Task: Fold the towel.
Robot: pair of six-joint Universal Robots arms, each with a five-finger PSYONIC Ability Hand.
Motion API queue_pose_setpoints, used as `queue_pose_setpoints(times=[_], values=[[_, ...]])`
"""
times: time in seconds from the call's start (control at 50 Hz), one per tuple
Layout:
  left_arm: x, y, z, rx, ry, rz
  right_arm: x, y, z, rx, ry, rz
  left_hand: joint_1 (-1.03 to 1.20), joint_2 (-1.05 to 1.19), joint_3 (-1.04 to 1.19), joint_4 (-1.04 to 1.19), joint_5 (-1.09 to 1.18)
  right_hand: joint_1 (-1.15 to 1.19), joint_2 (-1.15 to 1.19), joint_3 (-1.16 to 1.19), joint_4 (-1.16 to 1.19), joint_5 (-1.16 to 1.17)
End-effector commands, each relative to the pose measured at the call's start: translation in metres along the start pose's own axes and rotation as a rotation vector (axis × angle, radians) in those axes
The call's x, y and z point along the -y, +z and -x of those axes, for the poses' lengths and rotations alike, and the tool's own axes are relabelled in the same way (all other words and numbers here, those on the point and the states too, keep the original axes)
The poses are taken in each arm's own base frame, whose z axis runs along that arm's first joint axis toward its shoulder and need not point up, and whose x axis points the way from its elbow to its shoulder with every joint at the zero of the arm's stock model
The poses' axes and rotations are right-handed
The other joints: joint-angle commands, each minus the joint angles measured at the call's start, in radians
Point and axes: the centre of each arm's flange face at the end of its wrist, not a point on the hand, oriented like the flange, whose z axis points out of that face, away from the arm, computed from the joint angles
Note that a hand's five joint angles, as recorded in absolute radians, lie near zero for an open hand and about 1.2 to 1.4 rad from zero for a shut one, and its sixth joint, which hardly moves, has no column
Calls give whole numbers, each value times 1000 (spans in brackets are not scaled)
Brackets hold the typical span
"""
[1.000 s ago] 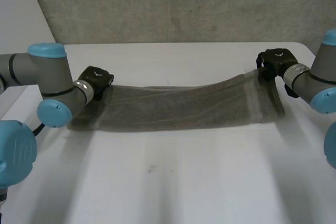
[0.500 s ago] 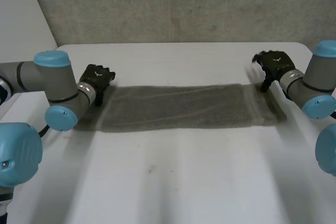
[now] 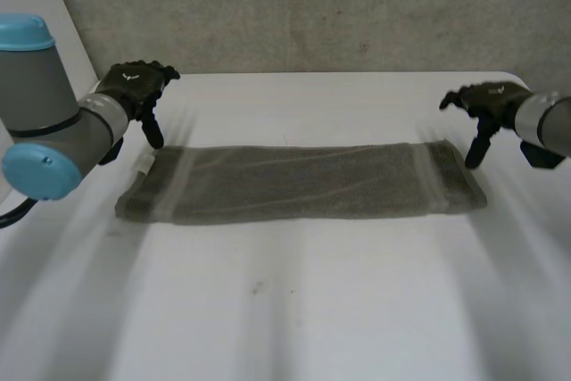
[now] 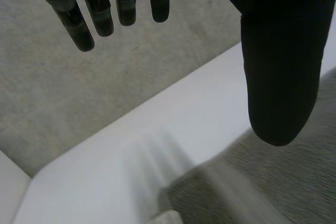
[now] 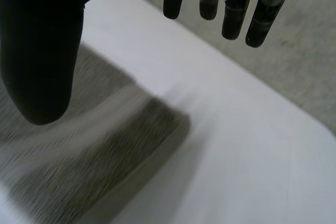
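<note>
Concrete wall [image 3: 312,6] behind, white table [image 3: 294,327] up front, and your towel [image 3: 303,183] is lying flat as a long strip between the hands. The left hand [image 3: 134,86] and right hand [image 3: 486,100] are hanging loose, fingers spread, holding nothing. They're lifting clear of the ends they were sitting at half a second ago. The white tag [image 3: 143,163] by the left hand is looking too small to read.
</note>
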Motion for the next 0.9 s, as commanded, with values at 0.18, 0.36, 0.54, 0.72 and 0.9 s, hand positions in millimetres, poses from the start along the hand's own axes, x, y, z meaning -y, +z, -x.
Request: queue_pose_setpoints(times=[0.18, 0.36, 0.54, 0.72, 0.9], values=[[-28, -33, -16, -90, -36, 76, -81, -9, 23, 5, -27, 70, 6, 13, 13, 10, -15, 318, 348, 347, 349, 345], [-32, -36, -18, -90, -40, 79, -100, 4, 28, -7, -41, 40, 6, 13, 13, 10, -15, 614, 645, 644, 646, 642], [-36, -37, -18, -90, -43, 85, -102, 11, 12, -73, -75, 17, 6, 13, 13, 10, -15, 1171, 1202, 1201, 1203, 1198], [-35, -43, -13, -75, -49, 87, -115, -5, -71, -285, -141, 56, 0, 7, 7, 4, -21, 1171, 1202, 1201, 1203, 1198], [-35, -50, -6, -60, -54, 92, -106, -25, -111, -361, -248, 91, 0, 7, 7, 4, -21, 1171, 1202, 1201, 1203, 1198]])
